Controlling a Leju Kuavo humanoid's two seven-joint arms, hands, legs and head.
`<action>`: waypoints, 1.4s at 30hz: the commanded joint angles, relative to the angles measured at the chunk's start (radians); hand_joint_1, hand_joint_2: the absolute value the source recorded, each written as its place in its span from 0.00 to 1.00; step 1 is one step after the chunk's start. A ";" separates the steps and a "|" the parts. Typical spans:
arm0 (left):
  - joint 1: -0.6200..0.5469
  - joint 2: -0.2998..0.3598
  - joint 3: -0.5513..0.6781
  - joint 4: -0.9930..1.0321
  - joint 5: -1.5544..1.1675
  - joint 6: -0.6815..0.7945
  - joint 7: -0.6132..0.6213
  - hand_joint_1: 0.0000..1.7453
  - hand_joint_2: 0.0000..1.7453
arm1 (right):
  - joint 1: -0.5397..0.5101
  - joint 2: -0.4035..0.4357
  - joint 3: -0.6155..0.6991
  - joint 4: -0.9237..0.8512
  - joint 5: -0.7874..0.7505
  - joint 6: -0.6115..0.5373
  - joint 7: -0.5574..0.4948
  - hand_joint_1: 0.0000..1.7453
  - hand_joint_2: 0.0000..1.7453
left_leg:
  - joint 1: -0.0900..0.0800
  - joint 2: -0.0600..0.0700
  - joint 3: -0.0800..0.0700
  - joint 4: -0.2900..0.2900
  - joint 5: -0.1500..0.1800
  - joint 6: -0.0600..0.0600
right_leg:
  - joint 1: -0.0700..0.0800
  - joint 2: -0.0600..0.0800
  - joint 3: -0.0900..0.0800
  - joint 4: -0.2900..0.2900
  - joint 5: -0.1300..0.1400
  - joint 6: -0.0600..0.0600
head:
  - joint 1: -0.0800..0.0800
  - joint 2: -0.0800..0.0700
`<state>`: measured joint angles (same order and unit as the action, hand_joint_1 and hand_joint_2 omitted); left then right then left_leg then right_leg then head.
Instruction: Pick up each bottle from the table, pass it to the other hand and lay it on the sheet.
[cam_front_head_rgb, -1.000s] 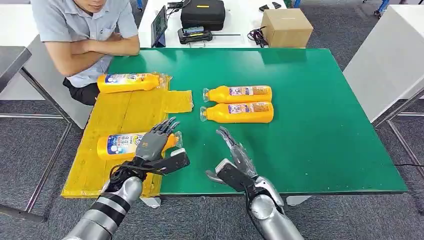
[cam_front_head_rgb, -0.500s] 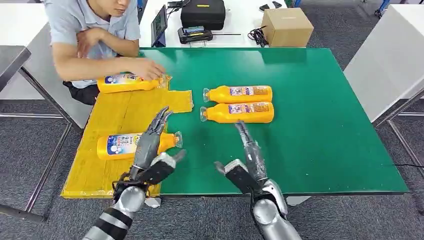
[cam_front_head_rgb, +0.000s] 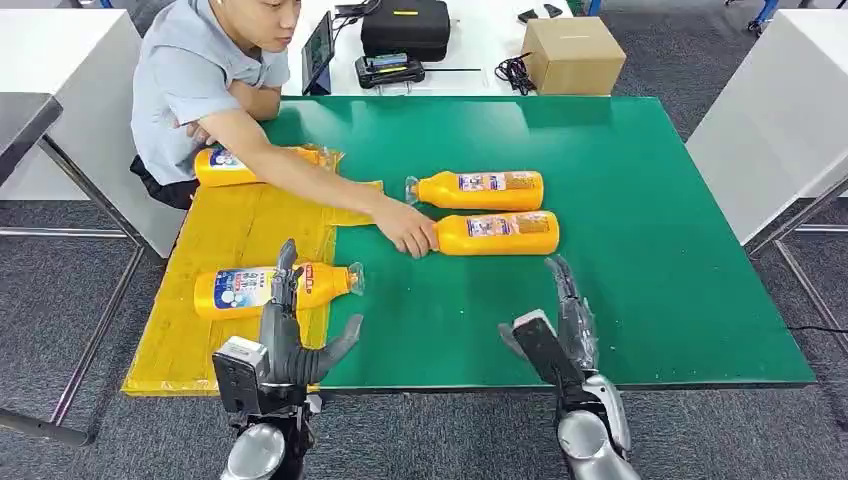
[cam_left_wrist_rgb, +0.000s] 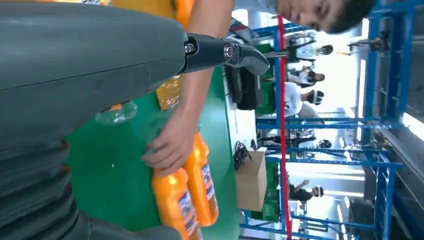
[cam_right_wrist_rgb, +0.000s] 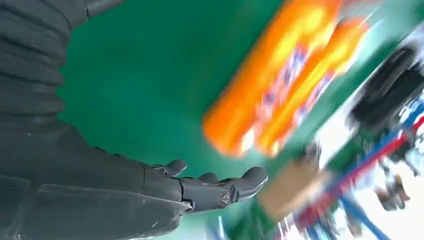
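We start with the green bench (cam_front_head_rgb: 650, 200), whose left part carries the yellow sheet (cam_front_head_rgb: 230, 230), the place where bottles are to end up. A person (cam_front_head_rgb: 200, 70) leans in from the far left corner, one hand (cam_front_head_rgb: 405, 228) on the cap end of the nearer bottle (cam_front_head_rgb: 495, 232) on the green; we judge that this person is shifting it, so it is not a safe pick while that hand rests there. The farther bottle (cam_front_head_rgb: 478, 188) lies parallel just beyond it, almost touching in the left wrist view. Two more bottles already lie on the sheet: one at its far end (cam_front_head_rgb: 225, 166), partly behind the person's arm, and one at its near end (cam_front_head_rgb: 270, 288), cap toward the green. Our left hand (cam_front_head_rgb: 285, 335) stands at the bench's near edge just in front of that near bottle, fingers apart and holding nothing; our right hand (cam_front_head_rgb: 565, 320) hovers over the green short of the two remaining bottles, likewise spread and empty, which suits reaching for the next pick. The left wrist view shows the person's fingers wrapped over the nearer bottle's neck; the right wrist view is blurred but shows open fingers (cam_right_wrist_rgb: 215, 187).
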<state>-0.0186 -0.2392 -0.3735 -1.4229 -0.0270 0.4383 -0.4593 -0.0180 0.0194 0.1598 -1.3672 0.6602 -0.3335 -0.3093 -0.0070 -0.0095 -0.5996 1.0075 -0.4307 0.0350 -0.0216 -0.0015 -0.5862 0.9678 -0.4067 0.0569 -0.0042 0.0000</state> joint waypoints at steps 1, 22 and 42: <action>-0.011 0.009 -0.033 -0.005 0.017 -0.009 0.016 0.00 1.00 | -0.052 -0.146 0.087 0.063 0.308 -0.025 0.133 0.00 1.00 | 0.001 0.001 0.003 0.000 -0.002 -0.002 | 0.001 0.000 0.004 -0.001 -0.001 -0.002 | 0.000 0.000; -0.031 0.013 -0.054 0.026 -0.049 0.012 0.045 0.00 1.00 | -0.165 -0.172 0.183 0.228 0.466 -0.017 0.218 0.00 1.00 | 0.001 0.002 0.002 0.000 -0.001 -0.001 | 0.001 0.001 0.002 -0.001 0.000 -0.001 | 0.000 0.000; -0.078 0.021 -0.096 0.115 -0.062 -0.028 0.125 0.00 1.00 | -0.451 -0.201 0.369 0.607 0.537 0.165 0.291 0.00 1.00 | 0.000 0.003 0.002 -0.001 0.000 -0.001 | 0.000 0.002 0.002 -0.001 0.001 -0.001 | 0.000 0.000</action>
<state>-0.0416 -0.2438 -0.4353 -1.4092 -0.0916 0.4158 -0.3532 -0.2970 -0.2045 0.4281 -1.0512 1.1933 -0.2056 -0.0328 -0.0072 -0.0095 -0.6000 1.0076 -0.4305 0.0353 -0.0218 -0.0014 -0.5861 0.9678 -0.4064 0.0572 -0.0042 0.0000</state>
